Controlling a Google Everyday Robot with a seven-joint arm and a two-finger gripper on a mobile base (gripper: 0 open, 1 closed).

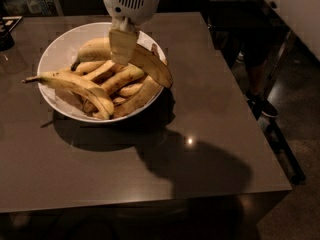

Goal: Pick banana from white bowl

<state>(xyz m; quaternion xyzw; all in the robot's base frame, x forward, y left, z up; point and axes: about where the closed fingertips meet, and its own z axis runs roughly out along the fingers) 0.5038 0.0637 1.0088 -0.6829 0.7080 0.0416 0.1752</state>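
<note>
Camera view: gripper (122, 46) low over white bowl (56, 54), meeting the banana (150, 66) lying topmost toward the bowl's right rim; grasp state cannot be told; step judged grasping, next calls for a confirmed hold and a lift clear of the bowl.
</note>
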